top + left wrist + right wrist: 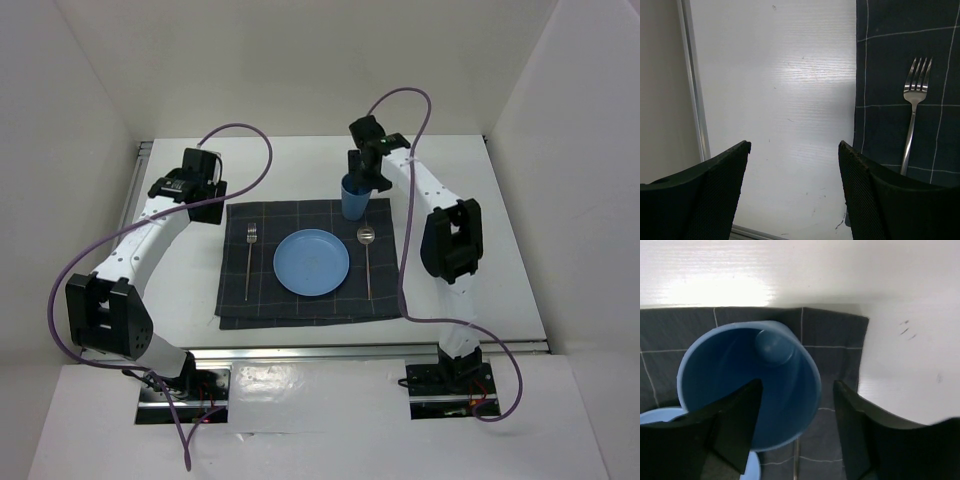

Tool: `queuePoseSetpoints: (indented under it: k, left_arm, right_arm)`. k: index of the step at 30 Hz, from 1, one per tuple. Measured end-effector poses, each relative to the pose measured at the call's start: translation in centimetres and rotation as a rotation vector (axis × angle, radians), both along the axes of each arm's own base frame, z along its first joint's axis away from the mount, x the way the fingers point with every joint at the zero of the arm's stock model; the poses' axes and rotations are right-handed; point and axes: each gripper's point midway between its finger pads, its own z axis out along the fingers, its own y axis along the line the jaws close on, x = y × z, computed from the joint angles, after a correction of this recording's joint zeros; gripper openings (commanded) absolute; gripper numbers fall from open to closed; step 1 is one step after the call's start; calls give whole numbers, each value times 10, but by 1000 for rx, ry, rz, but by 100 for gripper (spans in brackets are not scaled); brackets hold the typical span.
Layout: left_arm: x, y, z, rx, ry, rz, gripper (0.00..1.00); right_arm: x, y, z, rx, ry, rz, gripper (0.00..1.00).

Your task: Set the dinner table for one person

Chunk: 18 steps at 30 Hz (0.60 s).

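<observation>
The white dinner table carries a dark grey grid mat. On the mat lie a blue plate, a fork to its left and a spoon to its right. A blue cup stands upright at the mat's back edge. My right gripper is right above it and open. In the right wrist view one finger is over the cup's mouth and the other outside its rim. My left gripper is open and empty over bare table, left of the fork.
Aluminium rails run along the table's near edge and left edge. White walls enclose the table on three sides. The mat's corner lies just to the right of the cup. Purple cables loop above both arms.
</observation>
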Motion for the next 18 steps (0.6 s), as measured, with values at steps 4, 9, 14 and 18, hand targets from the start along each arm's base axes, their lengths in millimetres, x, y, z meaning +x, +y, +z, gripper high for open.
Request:
queuePoseSetpoints:
  k: [4,9,14,18]
  left_arm:
    - [0,0,0,1,0,-1,79]
    - [0,0,0,3,1,-3,80]
    - [-2,5,0,28,8,-20,82]
    - [-6,21,3,30,39,-13,82]
  right_arm:
    - [8,-1,17,-4,-44,-13,90]
    - [11,-18,55,-4,-138,-87,100]
    - [-44,-91,78,75,-140,-247,100]
    - [-107,-195,61,138,-110,-519,100]
